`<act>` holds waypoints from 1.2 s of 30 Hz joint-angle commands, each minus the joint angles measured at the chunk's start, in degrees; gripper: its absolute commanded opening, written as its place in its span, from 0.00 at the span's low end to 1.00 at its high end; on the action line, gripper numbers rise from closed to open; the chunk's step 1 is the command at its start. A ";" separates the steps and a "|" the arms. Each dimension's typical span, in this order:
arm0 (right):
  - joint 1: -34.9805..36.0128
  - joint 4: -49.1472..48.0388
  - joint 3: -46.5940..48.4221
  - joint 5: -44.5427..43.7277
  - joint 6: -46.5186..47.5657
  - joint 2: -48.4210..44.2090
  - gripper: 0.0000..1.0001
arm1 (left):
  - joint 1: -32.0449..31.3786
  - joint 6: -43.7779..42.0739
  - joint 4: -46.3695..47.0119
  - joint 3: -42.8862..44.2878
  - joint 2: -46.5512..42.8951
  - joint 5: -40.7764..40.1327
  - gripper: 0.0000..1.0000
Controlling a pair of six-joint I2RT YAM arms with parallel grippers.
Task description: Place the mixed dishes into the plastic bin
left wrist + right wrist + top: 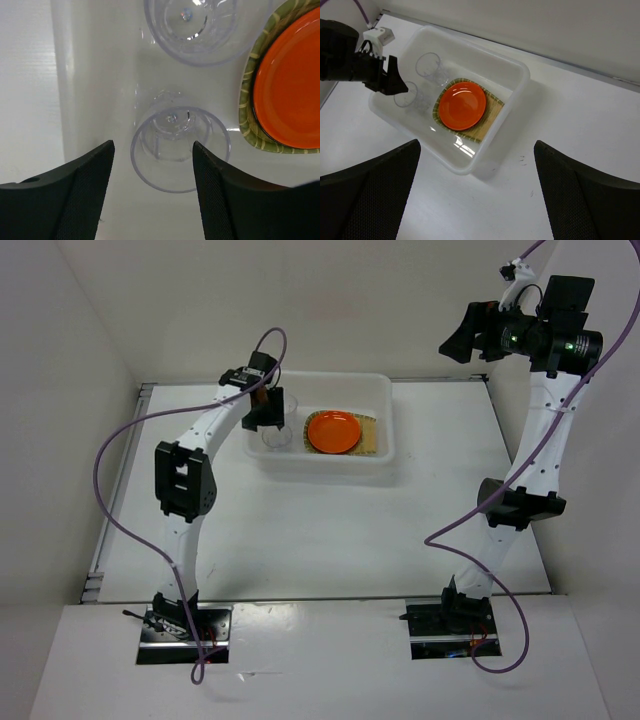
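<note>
The white table (400,530) is carrying the whole scene. The plastic bin (388,420) is sitting against the table's far edge, somewhat left of the middle, within reach of both arms.

Inside the bin, the bamboo tray (371,436) is lying flat toward the right end. As the broadest dish, it is serving as a base. The orange plate (334,431) is resting on the tray, toward its rounded end, stacked there to spare floor space. A thin dark margin is showing under the plate's rim in the left wrist view. Whether that is the black plate cannot be told, and no black plate is showing anywhere else.

Two clear cups are standing upright, side by side, on the bin floor at its left end, just beside the tray's rounded end. They are the nearer cup (180,150) and the farther cup (205,30).

The left gripper (153,150) is hovering above the nearer cup. Its jaws are spread on either side of the cup and clasping nothing.

The right gripper (476,150) is hanging high near the table's far right corner. Its jaws are parted wide and empty, and it is leaving the bin clear for the other arm.

By the look of things, the task is at or near completion.
</note>
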State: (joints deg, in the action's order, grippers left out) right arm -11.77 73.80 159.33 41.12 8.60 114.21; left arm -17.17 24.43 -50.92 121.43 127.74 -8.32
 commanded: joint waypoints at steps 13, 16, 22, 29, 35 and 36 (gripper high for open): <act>0.34 0.29 8.21 -10.88 -2.18 -0.92 0.99 | 2.58 6.16 -17.38 53.85 -2.64 0.59 0.88; 0.34 -0.23 4.17 -13.51 -3.14 -2.15 0.99 | 2.05 6.16 -22.55 57.35 -5.46 -6.17 0.92; 0.34 -0.76 -5.68 -17.74 -5.00 -8.30 0.99 | -0.23 11.77 -22.75 25.63 -24.33 -17.86 0.94; 0.34 -2.60 -19.65 -21.17 -3.33 -18.49 0.99 | 5.30 14.77 8.98 -25.74 -52.06 -6.37 1.00; 0.34 -9.27 -47.53 -25.90 -1.22 -34.91 0.99 | 10.57 14.86 4.95 -27.56 -49.61 1.29 1.00; 0.34 -12.16 -51.36 -26.88 -1.22 -37.46 0.99 | 10.58 14.86 5.65 -28.69 -49.61 1.98 1.00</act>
